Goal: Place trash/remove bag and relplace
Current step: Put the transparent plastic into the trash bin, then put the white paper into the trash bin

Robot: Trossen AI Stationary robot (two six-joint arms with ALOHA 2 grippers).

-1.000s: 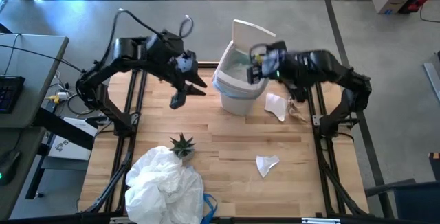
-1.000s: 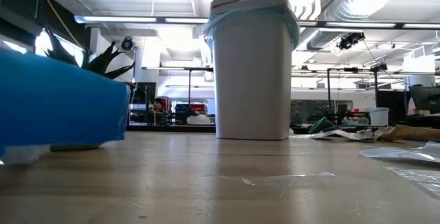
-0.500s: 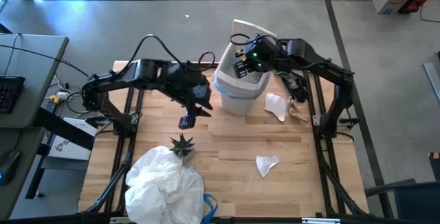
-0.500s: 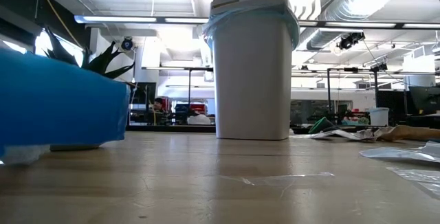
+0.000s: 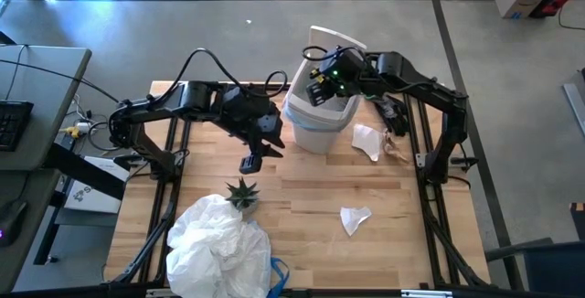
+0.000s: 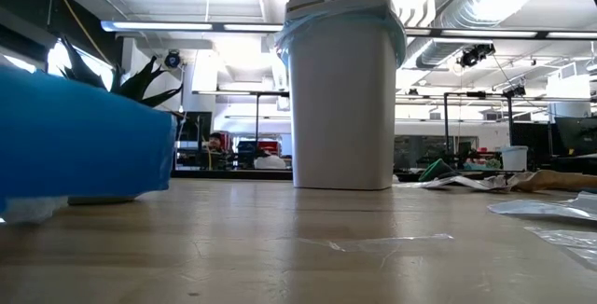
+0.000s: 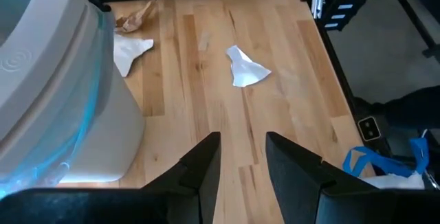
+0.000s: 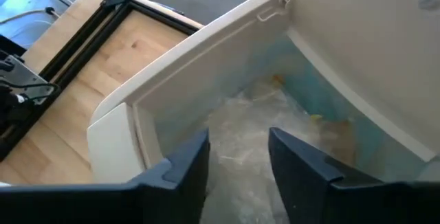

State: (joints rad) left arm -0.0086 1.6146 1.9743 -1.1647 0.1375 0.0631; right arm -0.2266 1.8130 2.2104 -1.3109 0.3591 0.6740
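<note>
Two grippers are at work above a wooden desk (image 5: 302,193), and the scene reads best from the near edge backward. At the near left corner lies a big crumpled white plastic heap (image 5: 215,243) with a blue strap (image 5: 277,271) at its side, and just behind it stands a small green spiky potted plant (image 5: 243,191). Toward the near right of the desk's middle a white paper scrap (image 5: 355,218) lies alone on the wood; the left wrist view shows the same scrap (image 7: 245,68) flat and apart from everything else. Farther back, left of centre, the left gripper (image 5: 254,159) hangs over bare wood between the plant and the bin, its fingers (image 7: 203,165) spread with nothing between them. Behind it, at the middle of the far edge, stands the white bin (image 5: 315,120) with its lid (image 5: 331,42) swung up; a light-blue bag (image 6: 343,20) lines it, folded out over the rim. The right gripper (image 5: 322,77) is poised over the bin's open mouth, fingers (image 8: 182,165) parted and empty, pointing down into the lined inside, where clear crinkled plastic trash (image 8: 251,124) rests at the bottom. To the right of the bin, near the far right edge, another white paper piece (image 5: 367,141) lies on the desk, touching a crumpled brown paper piece (image 5: 397,144) just beside the arm's frame.
</note>
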